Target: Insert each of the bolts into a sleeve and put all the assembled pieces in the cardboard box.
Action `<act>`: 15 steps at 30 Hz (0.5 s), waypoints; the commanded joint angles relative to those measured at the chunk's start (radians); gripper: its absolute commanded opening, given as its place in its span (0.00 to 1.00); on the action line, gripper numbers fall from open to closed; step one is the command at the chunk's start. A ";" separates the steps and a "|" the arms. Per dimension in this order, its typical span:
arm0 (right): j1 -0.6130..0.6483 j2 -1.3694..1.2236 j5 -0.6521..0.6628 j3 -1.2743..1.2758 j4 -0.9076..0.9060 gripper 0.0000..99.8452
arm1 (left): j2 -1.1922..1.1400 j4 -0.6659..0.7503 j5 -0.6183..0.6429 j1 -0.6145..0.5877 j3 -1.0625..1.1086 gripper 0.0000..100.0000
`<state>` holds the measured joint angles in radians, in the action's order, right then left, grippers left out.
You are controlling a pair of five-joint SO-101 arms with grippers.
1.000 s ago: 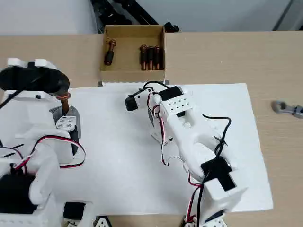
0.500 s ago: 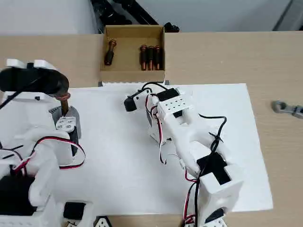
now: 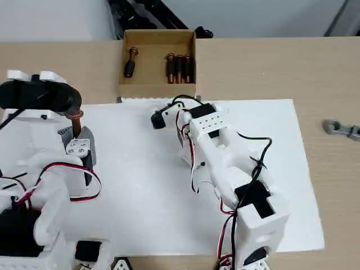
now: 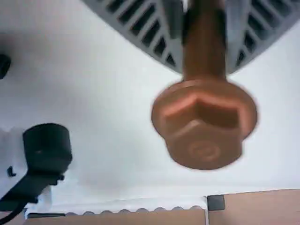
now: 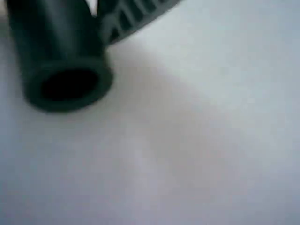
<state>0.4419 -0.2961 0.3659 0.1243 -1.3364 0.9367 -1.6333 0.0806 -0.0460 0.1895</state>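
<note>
High view, left to right. The left claw (image 3: pixel 76 127) is clenched on a copper bolt (image 3: pixel 75 116), which is held upright above the white sheet (image 3: pixel 140 185). In the left wrist view the fingers (image 4: pixel 140 28) pinch the shank and the hex head (image 4: pixel 204 124) sticks out free.

Handling, my judgement: the bolt is rigid and dense for its size, with a smooth shank that could slip or twist. I would hold it on the shank and keep it square.

The cardboard box (image 3: pixel 159 89) at the table's far edge holds four assembled pieces (image 3: pixel 179 67).

The right arm (image 3: pixel 225 152) is over the middle of the sheet. In the right wrist view the right claw (image 5: pixel 82 18) grips a black sleeve (image 5: pixel 65 70) by its body, with the bore mouth open just above the sheet. The sleeve looks light and stiff, so it needs only a modest squeeze.

A wrench (image 3: pixel 340 128) lies far right.

Change over the last second: the right arm's front end dipped slightly away from the box, then returned toward it. Left arm, bolt and box contents are unchanged.
</note>
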 commanded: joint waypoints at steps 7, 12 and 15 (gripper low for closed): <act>0.015 -0.008 0.003 -0.012 -0.004 0.01 | 0.012 0.037 -0.005 0.008 -0.001 0.01; 0.012 0.021 0.002 -0.015 -0.039 0.01 | 0.009 0.037 -0.006 0.008 -0.001 0.01; 0.005 0.114 0.000 -0.014 -0.039 0.01 | 0.009 0.046 -0.005 0.008 0.001 0.01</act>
<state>0.4465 -0.2700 0.3659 0.1212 -1.3579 0.9367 -1.6333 0.0806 -0.0460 0.1895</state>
